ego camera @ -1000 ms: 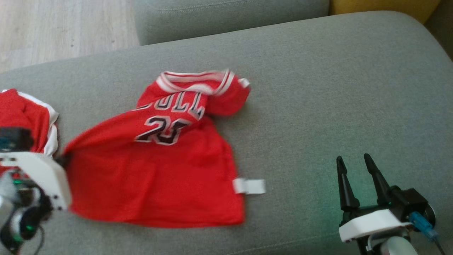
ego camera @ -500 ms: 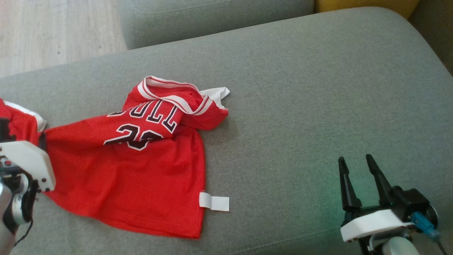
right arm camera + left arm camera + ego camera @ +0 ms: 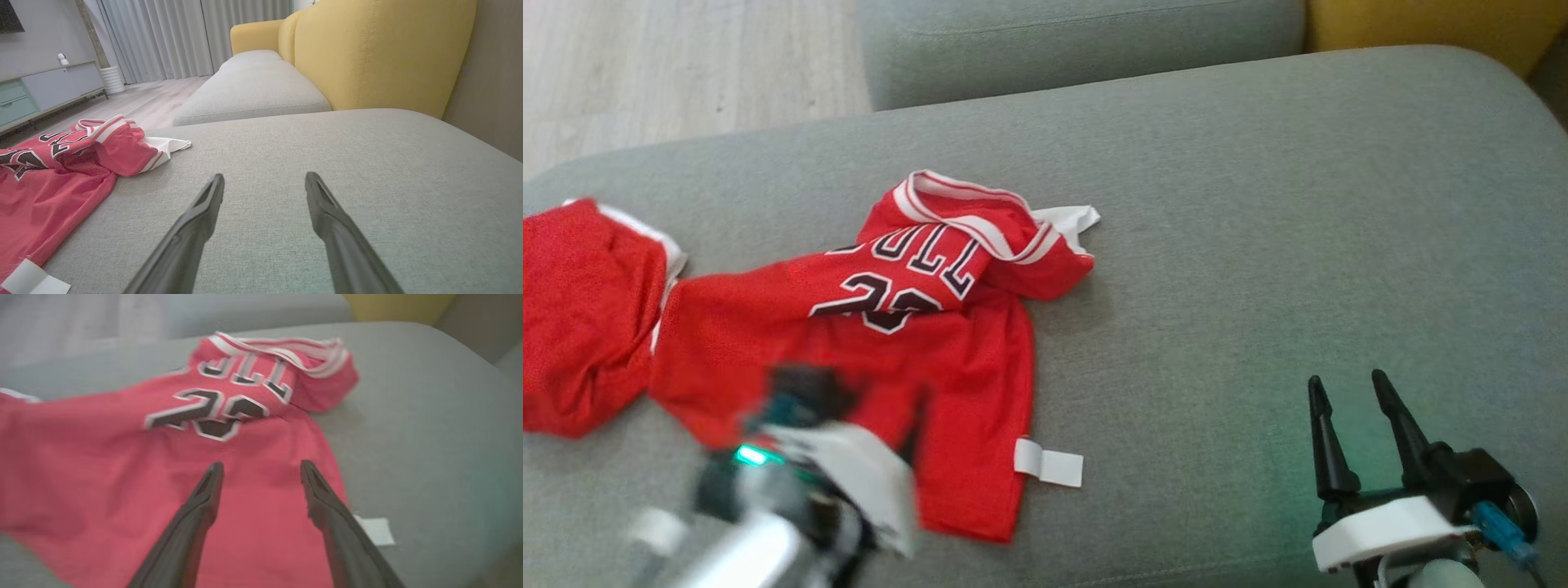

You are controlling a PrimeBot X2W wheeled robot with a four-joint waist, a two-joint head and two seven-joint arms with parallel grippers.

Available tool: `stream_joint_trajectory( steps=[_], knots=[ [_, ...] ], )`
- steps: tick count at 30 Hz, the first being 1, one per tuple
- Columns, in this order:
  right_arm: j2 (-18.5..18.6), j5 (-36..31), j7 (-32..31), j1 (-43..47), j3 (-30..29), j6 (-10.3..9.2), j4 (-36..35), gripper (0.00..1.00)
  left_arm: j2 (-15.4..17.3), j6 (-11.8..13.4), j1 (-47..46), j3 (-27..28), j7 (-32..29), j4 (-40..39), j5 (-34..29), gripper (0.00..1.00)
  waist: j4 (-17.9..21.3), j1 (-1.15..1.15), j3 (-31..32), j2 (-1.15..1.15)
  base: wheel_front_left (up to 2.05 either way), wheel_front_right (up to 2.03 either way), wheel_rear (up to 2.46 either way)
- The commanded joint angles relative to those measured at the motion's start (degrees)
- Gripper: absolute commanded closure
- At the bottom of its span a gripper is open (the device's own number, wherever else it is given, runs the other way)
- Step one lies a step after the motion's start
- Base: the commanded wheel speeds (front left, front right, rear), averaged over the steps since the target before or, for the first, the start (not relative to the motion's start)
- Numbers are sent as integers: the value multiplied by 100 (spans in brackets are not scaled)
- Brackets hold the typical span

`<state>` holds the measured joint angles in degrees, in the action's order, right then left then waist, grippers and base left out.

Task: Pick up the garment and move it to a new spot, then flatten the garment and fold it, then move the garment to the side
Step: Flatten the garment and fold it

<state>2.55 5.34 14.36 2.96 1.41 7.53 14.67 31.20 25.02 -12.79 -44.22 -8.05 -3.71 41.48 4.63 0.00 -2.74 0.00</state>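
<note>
Now the left gripper (image 3: 261, 465) lets go. A second ago it was pinched shut on the left edge of the red jersey (image 3: 849, 327), dragging the cloth taut toward the left of the frame. Its two dark fingers stand wide apart with nothing between them, poised over the lower half of the jersey in the left wrist view. In the head view it is a motion-blurred shape at the lower left, having swung in from the left edge to above the hem.

With the pull gone, the jersey lies slack on the grey couch cushion (image 3: 1258, 245), left of centre. Its left edge touches another red piece with white trim (image 3: 580, 318) at the far left; I cannot tell whether that is a separate garment. The head camera has also shifted a little, so part of the apparent slide is not the cloth's own.

The right gripper (image 3: 1346, 380) is as before: low at the lower right, fingers spread, empty, well apart from the jersey.

By my reading, the carry to a new spot is finished and flattening comes next. The body is fairly spread, with the white tag (image 3: 1049, 465) poking out at its right edge. The collar end at upper centre is bunched and folded over the lettering, so that end likely needs pulling out first.
</note>
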Motion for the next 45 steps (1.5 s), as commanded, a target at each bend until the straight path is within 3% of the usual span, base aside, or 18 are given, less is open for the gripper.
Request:
stream_joint_trajectory(
  steps=[1,9,20,21,22,23,28,32,36,43,44,45],
  knots=[
    [32,-44,63,-208,185,-4,-191,0,-112,-40,-203,-35,-77,-189,-87,0,-80,0,-40,0,0,0,0],
    [32,-105,63,-240,217,-4,-151,0,-852,-244,-91,-954,-359,301,-242,0,-142,0,-66,0,0,0,0],
    [32,-100,63,-293,305,-4,-125,0,-1272,-490,-290,-1368,-351,1593,-413,0,-36,0,-115,0,0,0,0],
    [32,-97,63,-292,307,-4,-128,0,-1302,-528,-302,-1379,-341,1698,-399,12,-26,0,-125,0,0,0,0],
    [32,-92,63,-288,305,-4,-129,0,-1318,-564,-326,-1395,-322,1796,-405,84,-18,0,-132,0,0,0,0],
    [32,-89,63,-283,300,-4,-130,0,-1328,-599,-344,-1403,-300,1879,-406,100,-11,0,-136,0,0,0,0],
    [32,-52,63,-236,236,-4,-136,0,-1200,-741,-278,-1384,-285,2028,-291,100,-23,0,-123,0,0,0,0],
    [32,0,63,-200,209,-4,-149,0,-803,-650,-33,-1309,-344,1683,-211,100,-47,0,-93,0,0,0,0],
    [32,56,63,-164,183,-4,-156,0,-116,-422,357,-1247,-568,996,-156,100,-86,0,-59,0,0,0,0],
    [32,140,63,-130,211,-4,-158,0,893,250,917,-952,-839,-68,-71,100,-135,0,-21,0,0,0,0],
    [32,147,63,-137,221,-4,-156,0,942,326,966,-909,-822,-157,-60,89,-131,0,-21,0,0,0,0],
    [32,151,63,-144,226,-4,-154,0,946,370,1000,-867,-792,-268,-27,2,-127,0,-18,0,0,0,0]
  ],
)
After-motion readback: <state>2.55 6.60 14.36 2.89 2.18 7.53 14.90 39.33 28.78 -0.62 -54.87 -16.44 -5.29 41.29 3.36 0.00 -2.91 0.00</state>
